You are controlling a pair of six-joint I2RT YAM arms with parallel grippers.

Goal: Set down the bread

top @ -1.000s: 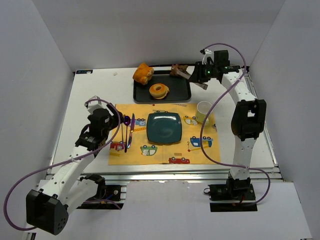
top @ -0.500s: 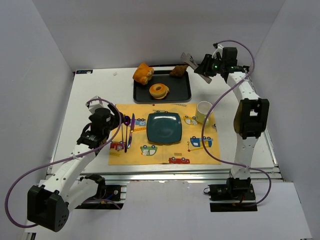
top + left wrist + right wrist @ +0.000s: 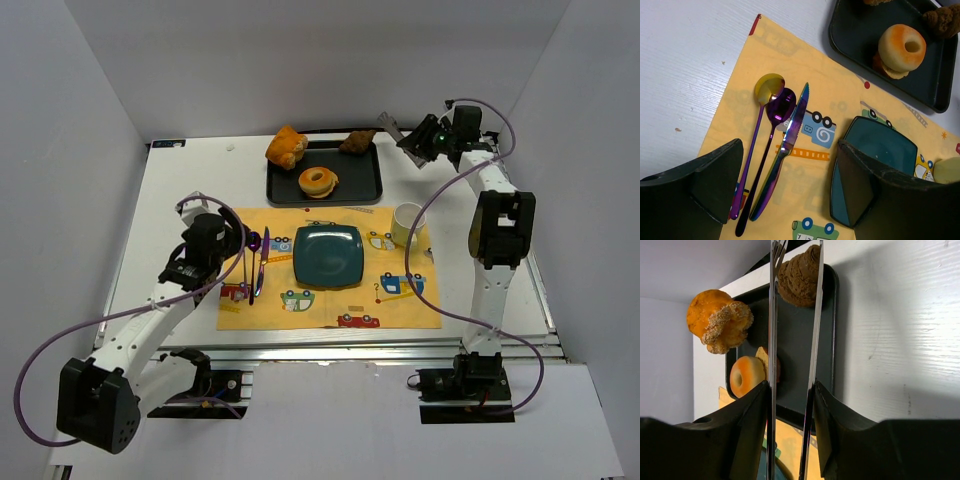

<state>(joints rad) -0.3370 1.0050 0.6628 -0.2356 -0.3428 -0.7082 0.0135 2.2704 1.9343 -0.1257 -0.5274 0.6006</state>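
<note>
The bread [image 3: 357,141], a small dark brown chunk, lies in the back right corner of the black tray [image 3: 372,190]. My right gripper [image 3: 417,141] is at the back right, shut on metal tongs [image 3: 388,124]. In the right wrist view the tongs [image 3: 814,340] run forward between my right gripper's [image 3: 792,395] fingers, their arms apart, with the bread [image 3: 800,275] seen between the tips. From above the tips sit just right of the bread, apart from it. My left gripper [image 3: 236,241] hangs open over the placemat's left side, nothing between its fingers [image 3: 715,175].
An orange-golden bun [image 3: 287,146] sits at the tray's back left edge and a ring donut [image 3: 318,182] lies on the tray. A teal plate [image 3: 328,255] is on the yellow placemat [image 3: 300,305], with purple cutlery [image 3: 790,135] to its left. A pale cup [image 3: 408,222] stands to the right.
My right arm has drawn the tongs back and to the right, off the bread, which stays in the tray's corner. The left arm has barely moved.
</note>
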